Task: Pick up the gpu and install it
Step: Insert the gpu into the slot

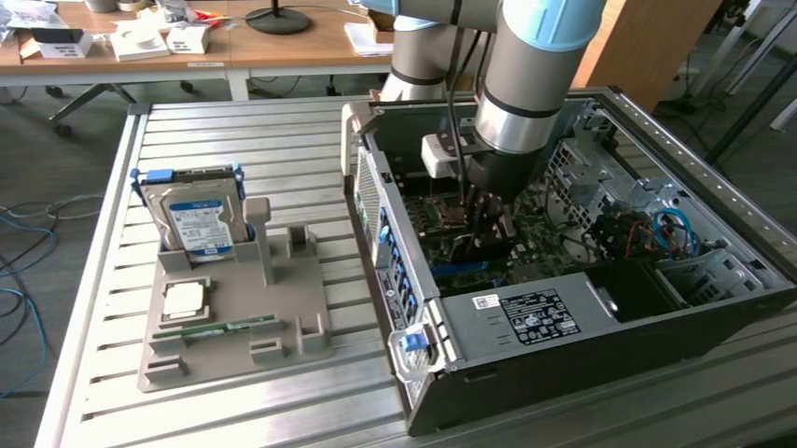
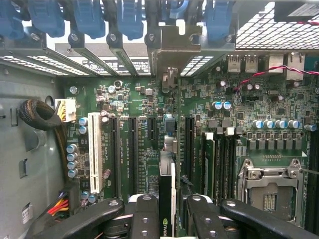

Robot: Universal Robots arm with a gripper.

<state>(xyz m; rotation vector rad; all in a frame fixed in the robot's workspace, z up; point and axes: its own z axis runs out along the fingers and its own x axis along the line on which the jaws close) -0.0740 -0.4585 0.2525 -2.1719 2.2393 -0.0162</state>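
Gpu (image 2: 167,181) edge-on between jaws of tool (image 2: 171,206) (over motherboard (image 2: 149,99))

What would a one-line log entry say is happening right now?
gripper: shut on gpu | where: inside open computer case, over motherboard slots | seated: cannot tell

Workshop, grey floor (image 1: 44,168)
A cluttered wooden table (image 1: 286,51) stands behind the slatted metal desk (image 1: 237,131); blue cables (image 1: 22,245) trail.

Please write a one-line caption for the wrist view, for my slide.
Fingers grip the gpu edge-on, facing the expansion slots on the motherboard.
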